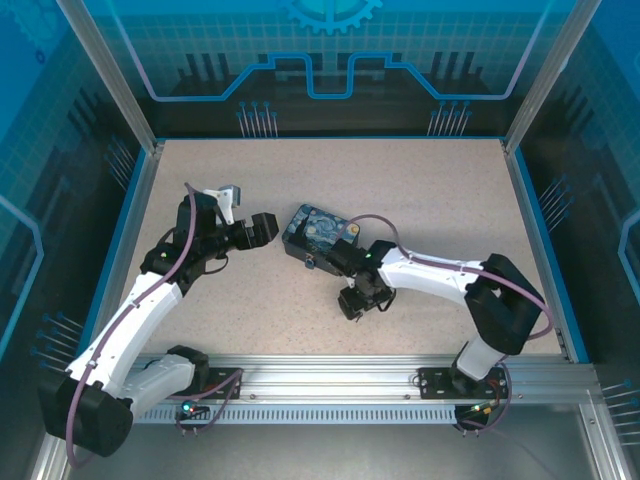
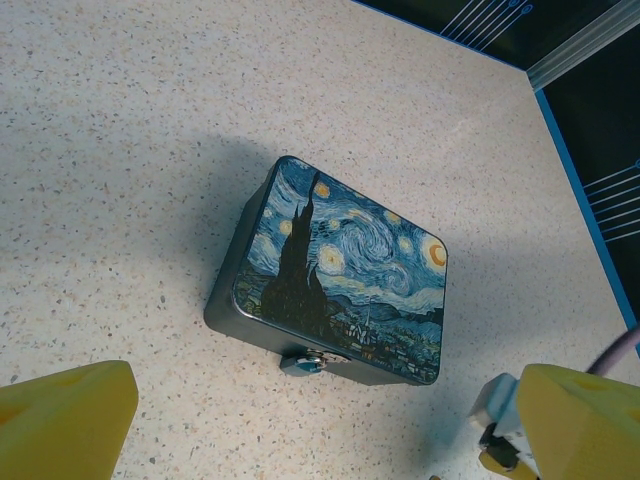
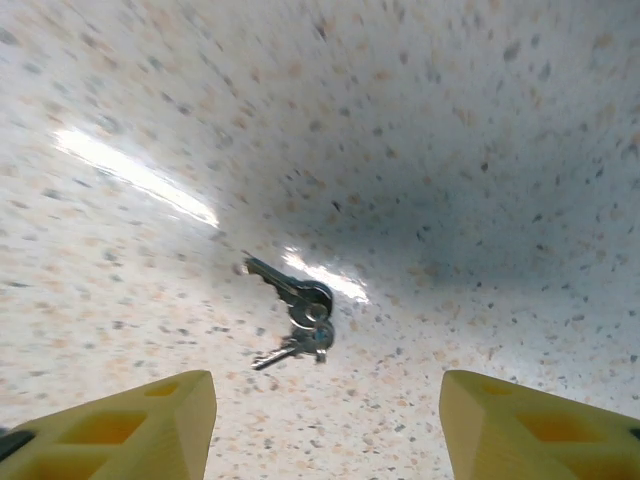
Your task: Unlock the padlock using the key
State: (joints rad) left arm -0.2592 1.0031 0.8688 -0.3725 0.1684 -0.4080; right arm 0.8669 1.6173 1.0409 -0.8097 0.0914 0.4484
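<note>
My left pincer (image 1: pixel 270 229) hangs released at 9 o'clock of the painted tin (image 1: pixel 318 233), near it but apart. Its two yellow fingers (image 2: pixel 65 420) are spread wide. From its wrist camera the tin lies at 12 o'clock of the gap, and the padlock (image 2: pixel 305 363) sits against the tin's front wall at the tin's 6 o'clock. A strip of speckled table (image 1: pixel 430 200) lies between my fingers and the padlock.

My right pincer (image 1: pixel 352 303) is released too, pointing down at the table at about 5 o'clock of the tin. From above, my right wrist crowds the tin's 4 o'clock corner. The keys (image 3: pixel 295 315) lie flat on the table at 12 o'clock of this pincer's open gap, apart from both fingers, with bare tabletop around them.

By count there is one tin and one padlock. There are two keys on one small ring (image 3: pixel 316 298), the upper blade pointing to 10 o'clock and the lower to 8 o'clock.
</note>
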